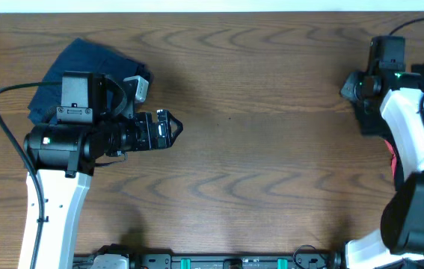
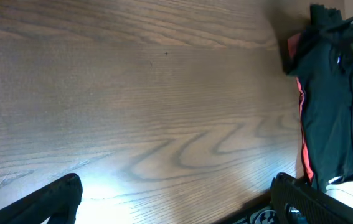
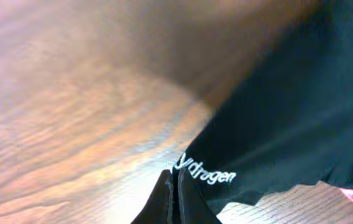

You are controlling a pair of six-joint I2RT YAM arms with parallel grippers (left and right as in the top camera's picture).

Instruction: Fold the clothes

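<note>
R gripper [image 3: 175,186] is pinched shut on black shirt [image 3: 288,118] edge by logo [image 3: 204,173] at right side of tabletop [image 1: 271,134], prob. to lay it down there; L gripper [image 1: 168,128] hangs wide open, empty, by navy garment [image 1: 62,82].

The wooden table [image 1: 271,134] is showing a smooth brown surface with wavy grain, and it is catching a pale sheen in the wrist views. The black shirt [image 3: 288,124] is looking like soft matt cloth, with white lettering [image 3: 207,174] sitting flat on it. The navy garment [image 1: 62,71] is reading as matt, creased cloth. The arm shells [image 1: 54,217] are gleaming like smooth white plastic, while the left gripper [image 1: 171,128] is looking matt black.
</note>
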